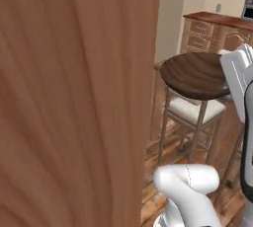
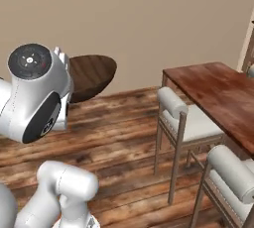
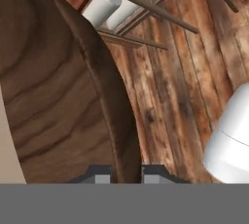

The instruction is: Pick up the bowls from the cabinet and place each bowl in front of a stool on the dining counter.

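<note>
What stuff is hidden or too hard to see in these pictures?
- The wooden bowl: its near side hides behind the robot's arm, right base view.
- Dining counter: far end cut off by the picture's edge, right base view.
- Gripper: only the fingertips peek up, hand view.
- Left base view: a wood panel blocks everything behind it.

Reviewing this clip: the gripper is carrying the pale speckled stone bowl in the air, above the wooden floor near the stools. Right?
Not quite. The bowl held is the dark brown wooden bowl, not the speckled one; the hand view shows the gripper shut on its rim. It is indeed in the air above the wooden floor near the stools.
</note>
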Tool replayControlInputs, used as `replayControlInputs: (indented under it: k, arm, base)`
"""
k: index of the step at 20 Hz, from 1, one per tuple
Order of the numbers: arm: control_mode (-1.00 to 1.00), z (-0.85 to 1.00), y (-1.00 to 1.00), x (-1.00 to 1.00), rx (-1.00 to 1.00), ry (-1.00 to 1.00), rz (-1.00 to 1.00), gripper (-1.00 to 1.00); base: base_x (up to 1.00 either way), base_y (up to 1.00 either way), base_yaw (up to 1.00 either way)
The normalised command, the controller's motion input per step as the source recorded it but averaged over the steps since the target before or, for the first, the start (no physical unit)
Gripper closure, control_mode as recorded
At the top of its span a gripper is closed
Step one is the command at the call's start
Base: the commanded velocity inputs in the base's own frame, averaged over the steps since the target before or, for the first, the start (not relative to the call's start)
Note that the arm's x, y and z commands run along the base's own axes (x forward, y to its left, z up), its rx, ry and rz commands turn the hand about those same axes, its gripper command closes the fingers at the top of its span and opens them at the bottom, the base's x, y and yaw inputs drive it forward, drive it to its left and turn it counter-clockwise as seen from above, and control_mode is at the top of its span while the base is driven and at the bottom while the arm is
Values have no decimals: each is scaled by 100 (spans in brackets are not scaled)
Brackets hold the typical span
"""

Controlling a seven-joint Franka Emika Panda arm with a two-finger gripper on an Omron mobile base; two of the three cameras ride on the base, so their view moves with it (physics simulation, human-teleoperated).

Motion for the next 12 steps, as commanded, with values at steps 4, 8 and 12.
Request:
replayControlInputs:
  k: [4,8,12]
  arm:
    - [100,0,0,0,0,0,0,100]
    - [100,0,0,0,0,0,0,100]
    - [100,0,0,0,0,0,0,100]
  base:
    - [100,-26,-43]
    - [96,-67,-45]
    - [77,-33,-57]
